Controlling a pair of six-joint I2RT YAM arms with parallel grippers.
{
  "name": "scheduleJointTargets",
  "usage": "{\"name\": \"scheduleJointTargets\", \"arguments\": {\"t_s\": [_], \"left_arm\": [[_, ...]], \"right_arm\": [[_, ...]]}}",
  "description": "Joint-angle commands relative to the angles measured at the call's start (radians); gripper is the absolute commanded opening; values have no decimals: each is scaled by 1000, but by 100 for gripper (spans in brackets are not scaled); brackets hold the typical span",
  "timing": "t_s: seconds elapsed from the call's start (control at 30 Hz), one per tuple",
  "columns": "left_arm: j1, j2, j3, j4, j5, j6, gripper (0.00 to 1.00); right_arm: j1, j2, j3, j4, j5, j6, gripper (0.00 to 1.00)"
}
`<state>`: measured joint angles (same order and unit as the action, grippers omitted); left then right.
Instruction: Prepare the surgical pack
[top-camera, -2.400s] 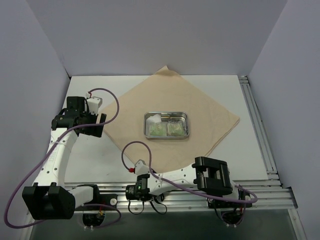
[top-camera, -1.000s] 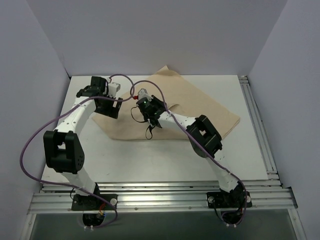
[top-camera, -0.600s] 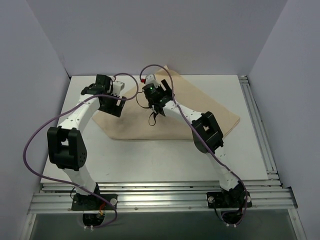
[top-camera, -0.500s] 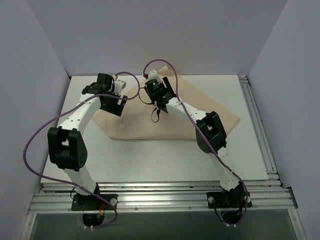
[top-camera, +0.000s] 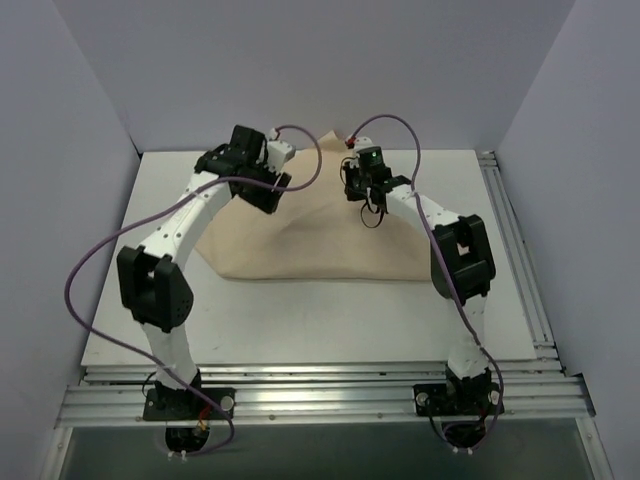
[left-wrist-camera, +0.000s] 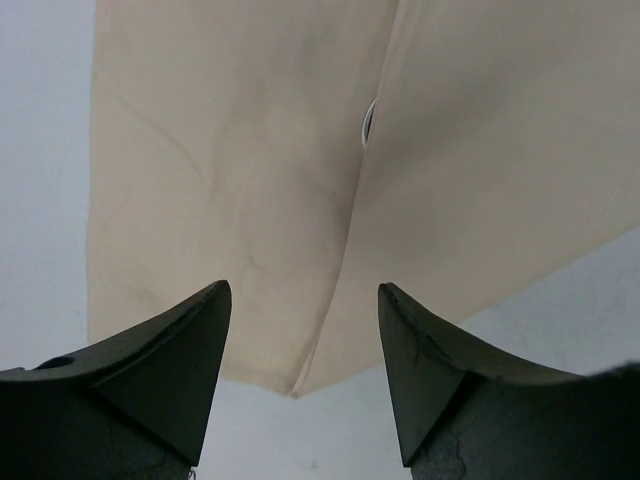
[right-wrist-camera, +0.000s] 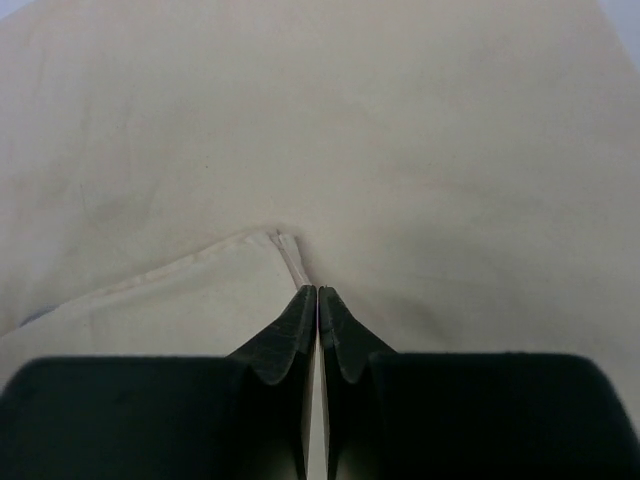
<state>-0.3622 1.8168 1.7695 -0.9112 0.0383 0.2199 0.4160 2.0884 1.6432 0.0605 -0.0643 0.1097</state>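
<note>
surgical pack (top-camera: 300, 245) | tan cloth, folded over | table's (top-camera: 300, 320) far middle

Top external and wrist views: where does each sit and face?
Top external: above, behind the robot, looking down; left arm, right arm over tan cloth.
Left wrist: on its arm, looking down at the cloth's seam; open left claw.
Right wrist: on its arm, facing a hemmed cloth corner; shut right claw.
All share the cloth.

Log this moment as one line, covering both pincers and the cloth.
cloth: folded over on itself | left pincer: open, above the fold line | right pincer: shut, tips at a folded corner
</note>
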Motion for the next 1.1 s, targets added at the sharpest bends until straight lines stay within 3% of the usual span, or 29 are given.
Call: {"name": "scheduleJointTargets", "arguments": {"t_s": [0.0, 0.2, 0.3, 0.43, 0.8, 1.0, 1.07], "left_arm": [[-30, 145, 184, 40, 73, 9, 70], [-35, 525, 673, -66, 208, -45, 70], [-35, 630, 764, -78, 320, -59, 70], [-61, 668, 762, -57, 408, -36, 70], [-43, 828, 832, -69, 353, -131, 70], [-41, 849, 892, -54, 325, -148, 70], [-31, 848, 961, -46, 325, -152, 71]], "right_arm": [[-17, 67, -2, 96, -219, 42, 1], [-92, 182, 53, 154, -428, 88, 0], [-95, 188, 43, 156, -468, 99, 0], [-106, 209, 32, 128, -485, 143, 0], [-132, 323, 158, -83, -523, 142, 0], [-146, 320, 276, -204, -378, 148, 0], [-154, 321, 366, -275, -280, 159, 7]]}}
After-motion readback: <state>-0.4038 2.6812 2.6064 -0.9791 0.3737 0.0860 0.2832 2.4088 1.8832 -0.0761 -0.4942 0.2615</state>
